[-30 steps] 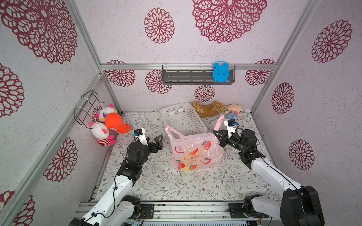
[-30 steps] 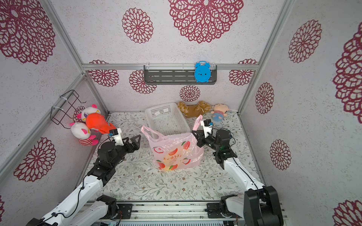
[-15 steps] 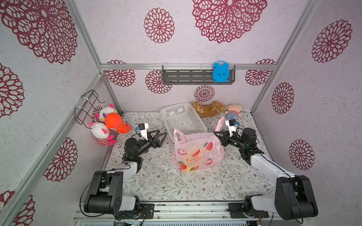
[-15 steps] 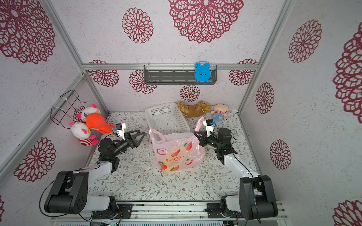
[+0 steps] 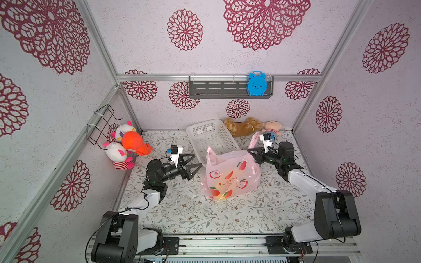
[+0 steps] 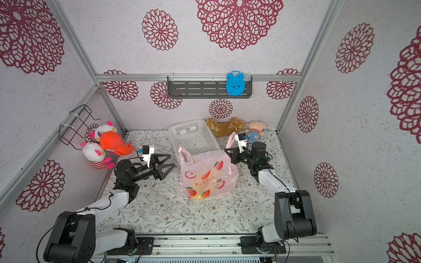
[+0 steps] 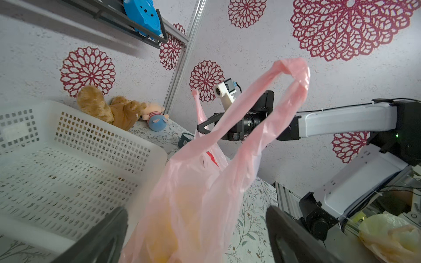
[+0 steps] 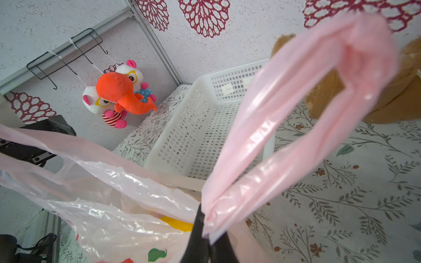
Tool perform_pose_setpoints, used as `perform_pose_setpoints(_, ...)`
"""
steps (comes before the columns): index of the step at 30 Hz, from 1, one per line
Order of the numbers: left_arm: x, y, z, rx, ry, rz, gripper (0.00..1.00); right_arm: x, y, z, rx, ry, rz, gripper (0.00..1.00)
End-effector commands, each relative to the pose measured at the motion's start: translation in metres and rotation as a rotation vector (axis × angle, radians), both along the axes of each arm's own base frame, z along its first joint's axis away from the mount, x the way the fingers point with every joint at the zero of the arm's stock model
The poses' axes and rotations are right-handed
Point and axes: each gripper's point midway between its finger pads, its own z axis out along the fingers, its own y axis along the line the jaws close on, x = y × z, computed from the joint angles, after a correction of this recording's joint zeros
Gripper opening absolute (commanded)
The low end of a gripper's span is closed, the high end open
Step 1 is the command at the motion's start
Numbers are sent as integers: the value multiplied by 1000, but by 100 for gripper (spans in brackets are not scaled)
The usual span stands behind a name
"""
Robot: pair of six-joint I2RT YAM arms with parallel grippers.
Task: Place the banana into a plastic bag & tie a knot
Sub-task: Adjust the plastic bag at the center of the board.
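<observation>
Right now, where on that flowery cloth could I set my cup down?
Widest: the front strip of cloth between the plastic bag and the metal rail. Smaller: the back corner between the white mesh basket and the hanging plush toys. Crowded: around the bag, with the left gripper, the right gripper and the basket close by.

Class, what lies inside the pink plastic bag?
A yellow thing shows through the plastic bag and at its mouth; the film hides its shape and anything else inside.

White link shells (image 5: 305, 182), bulky black joints (image 5: 335, 216), thin black cables (image 5: 136, 208).
</observation>
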Motion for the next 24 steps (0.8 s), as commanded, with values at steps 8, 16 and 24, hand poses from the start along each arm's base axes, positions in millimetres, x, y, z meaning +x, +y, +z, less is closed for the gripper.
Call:
perform_pose_setpoints(8, 9, -16, -13, 51, -1, -66, 97, 6, 5, 19, 12, -28, 26, 0)
perform_pose_setpoints(16, 0, -32, 3, 44, -47, -148, 97, 7, 9, 19, -14, -15, 27, 0)
perform_pose_setpoints(24, 20, -37, -5, 122, -50, -113, 97, 6, 17, 20, -32, -14, 46, 0)
